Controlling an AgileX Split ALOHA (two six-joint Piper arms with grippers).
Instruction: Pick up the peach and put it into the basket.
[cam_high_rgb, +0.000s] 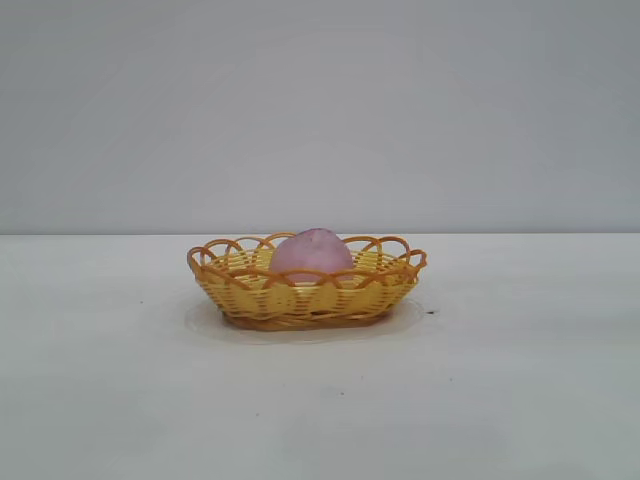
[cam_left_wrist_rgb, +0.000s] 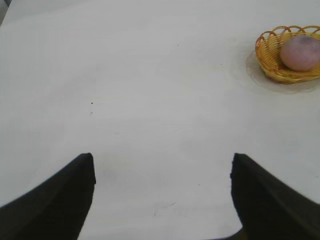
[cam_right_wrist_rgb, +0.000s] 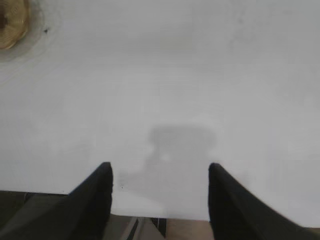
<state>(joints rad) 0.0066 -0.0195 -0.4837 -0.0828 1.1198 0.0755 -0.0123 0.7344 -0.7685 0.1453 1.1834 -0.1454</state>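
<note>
The pink-mauve peach (cam_high_rgb: 311, 254) lies inside the yellow-orange wicker basket (cam_high_rgb: 300, 303) at the middle of the white table. The left wrist view also shows the peach (cam_left_wrist_rgb: 300, 52) in the basket (cam_left_wrist_rgb: 269, 64), far from my left gripper (cam_left_wrist_rgb: 162, 162), which is open and empty over bare table. My right gripper (cam_right_wrist_rgb: 160, 170) is open and empty above the table's edge; only a sliver of the basket (cam_right_wrist_rgb: 12, 22) shows in its view. Neither gripper appears in the exterior view.
The white table (cam_high_rgb: 120, 400) spreads around the basket, with a plain grey wall behind. The table's edge (cam_right_wrist_rgb: 150, 215) and the floor below show under my right gripper. A small dark speck (cam_high_rgb: 431, 312) lies right of the basket.
</note>
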